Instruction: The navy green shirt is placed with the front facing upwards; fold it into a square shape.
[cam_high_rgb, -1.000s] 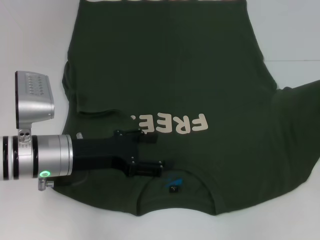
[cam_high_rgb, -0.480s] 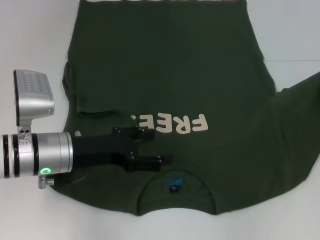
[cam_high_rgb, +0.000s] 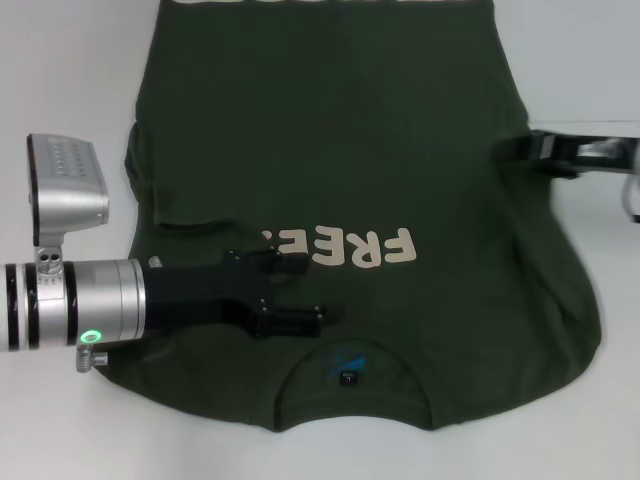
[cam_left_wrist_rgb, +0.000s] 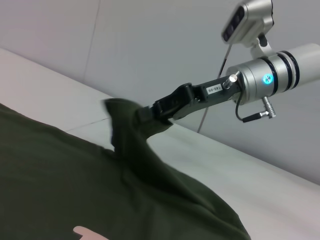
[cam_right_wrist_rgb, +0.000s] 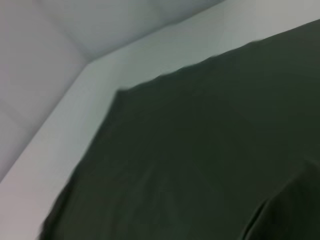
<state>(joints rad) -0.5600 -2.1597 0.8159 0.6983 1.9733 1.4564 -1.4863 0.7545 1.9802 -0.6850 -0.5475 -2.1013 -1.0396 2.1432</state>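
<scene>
The navy green shirt (cam_high_rgb: 340, 150) lies front up on the white table, with cream "FREE" lettering (cam_high_rgb: 355, 248) and the neck tag (cam_high_rgb: 347, 377) at the near edge. Its left sleeve is folded in over the body. My left gripper (cam_high_rgb: 310, 292) is open and sits low over the shirt between the lettering and the collar. My right gripper (cam_high_rgb: 522, 150) reaches in from the right and is shut on the right sleeve. The left wrist view shows that gripper (cam_left_wrist_rgb: 150, 114) holding the sleeve (cam_left_wrist_rgb: 125, 125) up off the table. The right wrist view shows dark shirt fabric (cam_right_wrist_rgb: 200, 150), the white table and the grey wall.
The white table (cam_high_rgb: 60, 80) extends around the shirt on both sides. A grey wall (cam_left_wrist_rgb: 150, 40) stands behind the table's far edge in the left wrist view. The shirt's hem runs out of the head view at the top.
The right sleeve, spread flat toward the right before, is now lifted and drawn inward. My right gripper has come into view holding it. My left gripper has barely moved.
</scene>
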